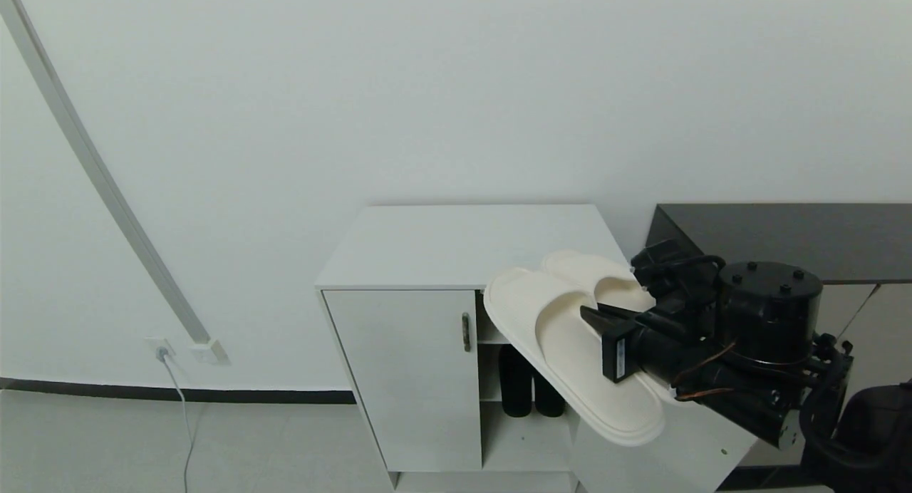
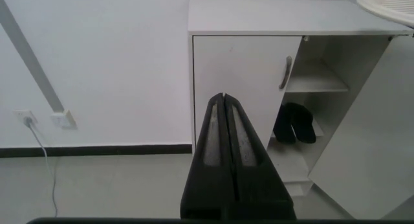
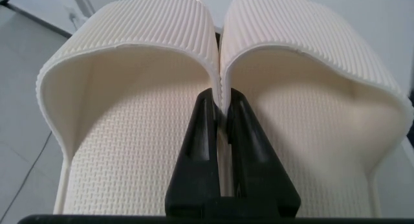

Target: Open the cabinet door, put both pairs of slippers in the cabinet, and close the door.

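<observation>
Cabinet [image 1: 456, 247]: white, two-door, standing ahead of and below the right tool [image 1: 595, 315]; shelves show in the half nearest that tool.

Open door [image 1: 641, 457]: swung out towards the robot, its panel directly beneath the right tool and its load; the opening step is judged done.

Closed door [image 1: 406, 372]: well off to the side of the right tool, straight ahead of the left tool [image 2: 224, 104]; metal handle [image 1: 466, 332] at its inner edge.

Cream slippers [image 1: 563, 336]: one pair, side by side, tilted toes-up, held in the air in front of the opening; toes project beyond the right tool over the cabinet's top corner; not yet inside.

Black slippers [image 1: 531, 390]: second pair, already on a lower shelf, lying flat, beyond and below the right tool.

Right tool: fingers nipped onto the two adjoining strap edges of the cream slippers.

Left tool: fingers pressed together, empty, held back from the cabinet.

Hazards, as judged: the grip takes only two thin strap edges, so a jolt may let one slipper slide out; the toes sit higher than the opening, so a straight push would meet the top panel; the arm may nudge the open door beneath it and swing it into the way.
</observation>
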Motion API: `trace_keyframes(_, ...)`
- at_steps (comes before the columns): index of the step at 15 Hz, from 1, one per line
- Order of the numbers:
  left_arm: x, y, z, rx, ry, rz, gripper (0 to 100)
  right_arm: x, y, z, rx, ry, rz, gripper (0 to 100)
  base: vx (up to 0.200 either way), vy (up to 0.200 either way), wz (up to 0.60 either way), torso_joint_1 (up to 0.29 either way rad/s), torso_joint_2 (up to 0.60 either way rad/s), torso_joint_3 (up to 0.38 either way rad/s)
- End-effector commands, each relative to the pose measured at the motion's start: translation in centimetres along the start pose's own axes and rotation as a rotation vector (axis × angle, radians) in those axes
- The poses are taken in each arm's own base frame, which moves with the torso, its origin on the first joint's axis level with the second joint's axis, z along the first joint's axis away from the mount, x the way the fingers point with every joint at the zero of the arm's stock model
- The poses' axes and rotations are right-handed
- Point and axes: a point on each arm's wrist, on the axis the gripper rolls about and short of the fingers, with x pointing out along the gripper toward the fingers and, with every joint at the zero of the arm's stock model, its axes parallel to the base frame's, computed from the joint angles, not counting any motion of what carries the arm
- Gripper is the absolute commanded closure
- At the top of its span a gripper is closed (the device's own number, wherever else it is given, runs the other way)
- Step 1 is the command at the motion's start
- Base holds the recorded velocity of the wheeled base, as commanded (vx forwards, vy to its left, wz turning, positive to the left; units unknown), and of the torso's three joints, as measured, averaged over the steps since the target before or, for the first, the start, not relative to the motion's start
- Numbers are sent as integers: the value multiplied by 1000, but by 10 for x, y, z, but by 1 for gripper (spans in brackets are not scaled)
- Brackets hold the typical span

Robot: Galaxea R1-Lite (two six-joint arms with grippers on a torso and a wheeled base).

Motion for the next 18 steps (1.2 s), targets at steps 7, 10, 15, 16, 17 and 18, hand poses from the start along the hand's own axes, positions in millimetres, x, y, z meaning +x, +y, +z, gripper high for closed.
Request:
trace_keyframes(7, 0, 0, 0, 0, 2, 0, 100, -1, 3, -5, -4, 16, 11, 100, 0, 0, 0, 0, 0, 0)
trace_keyframes(10, 0, 0, 0, -2, 2, 0, 100, 0, 3, -6, -4, 21, 10, 100, 0, 0, 0, -30, 64, 37)
trace_keyframes(15, 0, 0, 0, 0, 2, 0, 100, -2, 3, -9, -17, 2, 10, 100, 0, 0, 0, -156, 359, 197)
trace_keyframes(16, 0, 0, 0, 0, 2, 0, 100, -2, 3, -10, -22, 7, 10, 100, 0, 0, 0, -163, 388, 227)
trace_keyframes(17, 0, 0, 0, 0, 2, 0, 100, -1, 3, -11, -23, 8, 10, 100, 0, 0, 0, -193, 413, 227)
trace_keyframes(18, 0, 0, 0, 0, 2, 0, 100, -2, 3, -11, -23, 10, 10, 100, 0, 0, 0, -193, 456, 246)
